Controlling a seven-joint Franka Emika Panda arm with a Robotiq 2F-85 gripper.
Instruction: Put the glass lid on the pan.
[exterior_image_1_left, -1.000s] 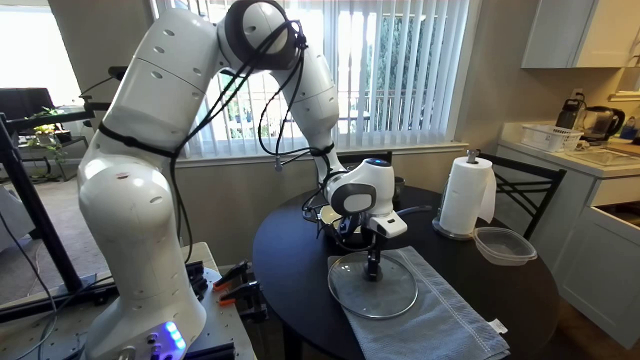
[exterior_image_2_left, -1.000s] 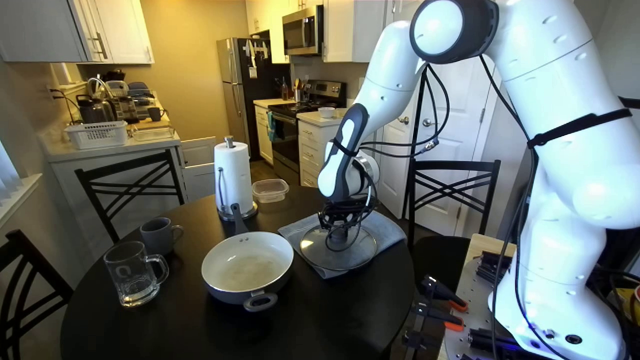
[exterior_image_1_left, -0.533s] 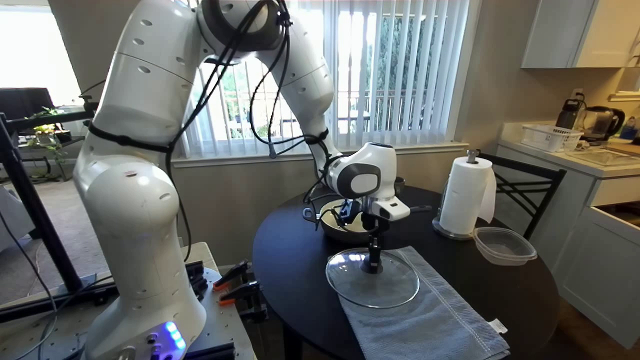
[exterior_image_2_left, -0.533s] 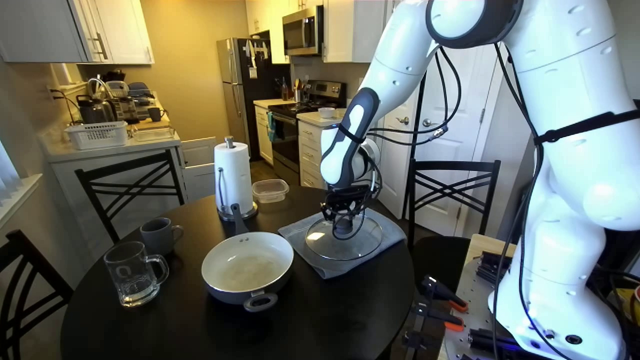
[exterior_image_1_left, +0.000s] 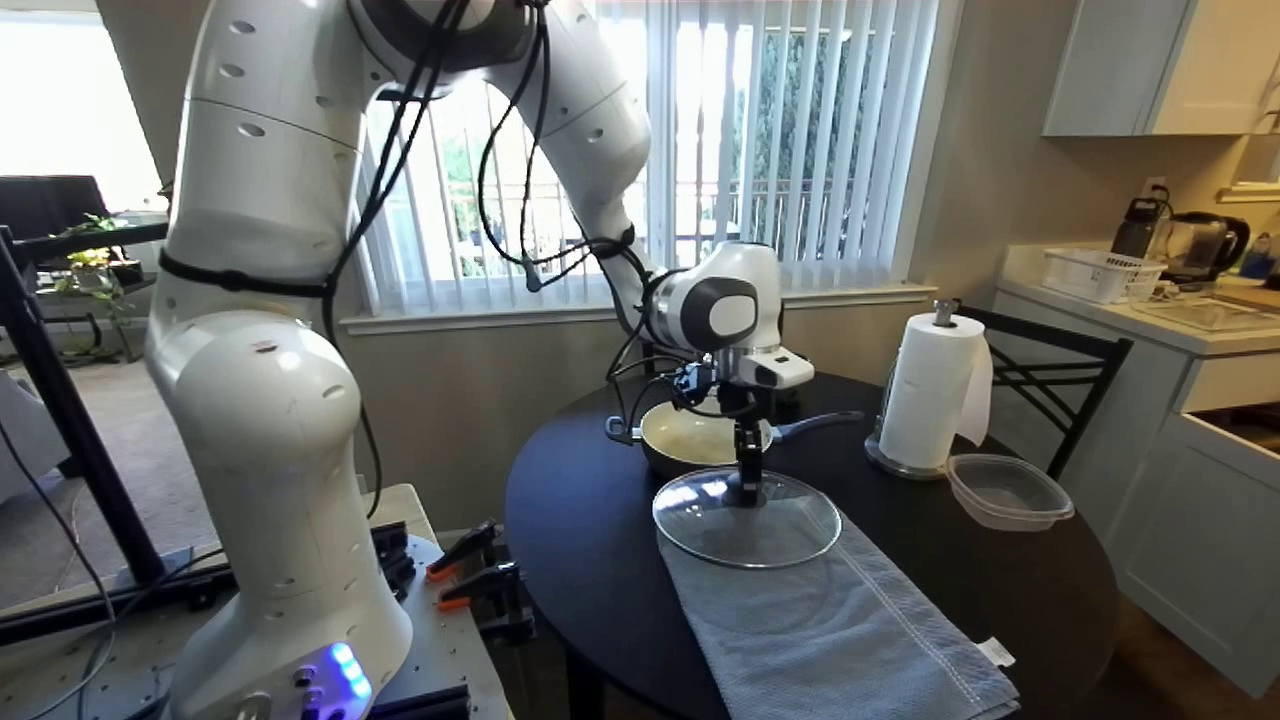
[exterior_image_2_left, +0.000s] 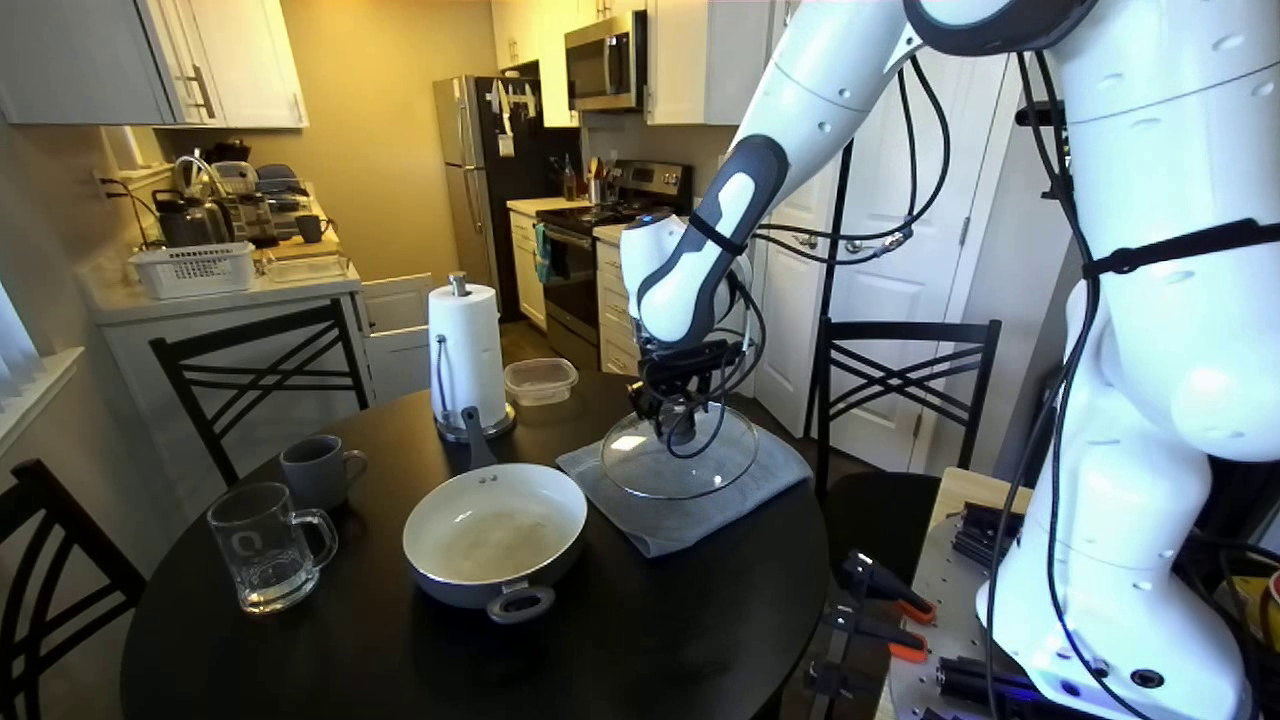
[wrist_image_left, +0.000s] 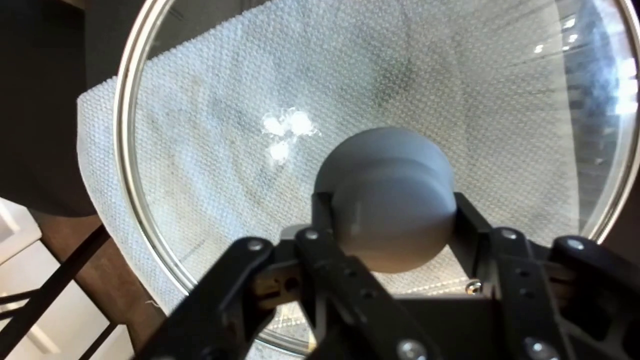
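Wrist view: glass lid (wrist_image_left: 300, 165) hangs from gripper (wrist_image_left: 393, 212) by its knob (wrist_image_left: 392, 185).

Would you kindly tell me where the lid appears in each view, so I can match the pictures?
In an exterior view: lid, lower half, slightly right of centre.
In an exterior view: lid, just below centre.
Wrist view: lid, filling most of the picture.
Shared landmark: cloth, partly seen through the lid in all three.

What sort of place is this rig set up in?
Most likely a home kitchen with a dining area: an exterior view shows a fridge and a stove beyond a round table.
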